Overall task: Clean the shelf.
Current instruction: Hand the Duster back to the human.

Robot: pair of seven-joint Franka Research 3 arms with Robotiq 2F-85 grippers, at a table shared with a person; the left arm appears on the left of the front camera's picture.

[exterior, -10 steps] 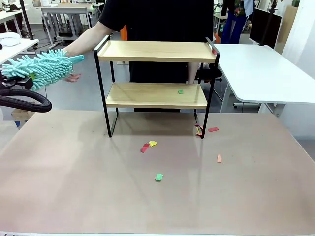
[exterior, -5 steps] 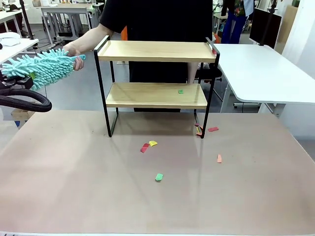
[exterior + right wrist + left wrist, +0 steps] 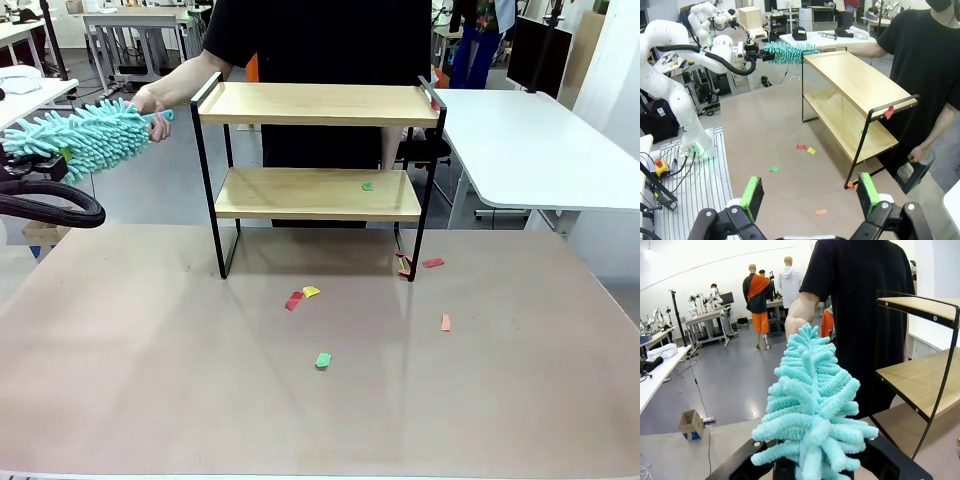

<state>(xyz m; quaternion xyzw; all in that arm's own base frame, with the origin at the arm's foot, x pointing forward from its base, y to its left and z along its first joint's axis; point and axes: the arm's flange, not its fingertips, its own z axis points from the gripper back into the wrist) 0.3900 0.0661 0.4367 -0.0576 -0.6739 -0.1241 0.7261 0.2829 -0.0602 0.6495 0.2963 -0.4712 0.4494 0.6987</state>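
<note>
The shelf point(image 3: 318, 104) stands at the table's far side, two wooden boards in a black frame; it also shows in the right wrist view point(image 3: 855, 82). A green scrap point(image 3: 367, 185) lies on its lower board. A red scrap point(image 3: 434, 103) sits at the top board's right rail. My left gripper point(image 3: 812, 465) is shut on a fluffy teal duster point(image 3: 85, 137), held out left of the shelf. A person's hand point(image 3: 150, 100) grips the duster's handle end. My right gripper point(image 3: 809, 195) hangs open above the table with nothing between its green pads.
Coloured scraps lie on the brown table: red point(image 3: 294, 300), yellow point(image 3: 311, 292), green point(image 3: 323, 360), orange point(image 3: 445, 322) and red point(image 3: 432, 263) by the shelf's right leg. The person stands behind the shelf, the other hand holding a dark object point(image 3: 912, 170). A white table point(image 3: 530, 140) stands at the right.
The person's hand rose from below the duster's handle end and closed on it. The duster and my arms have hardly moved.
</note>
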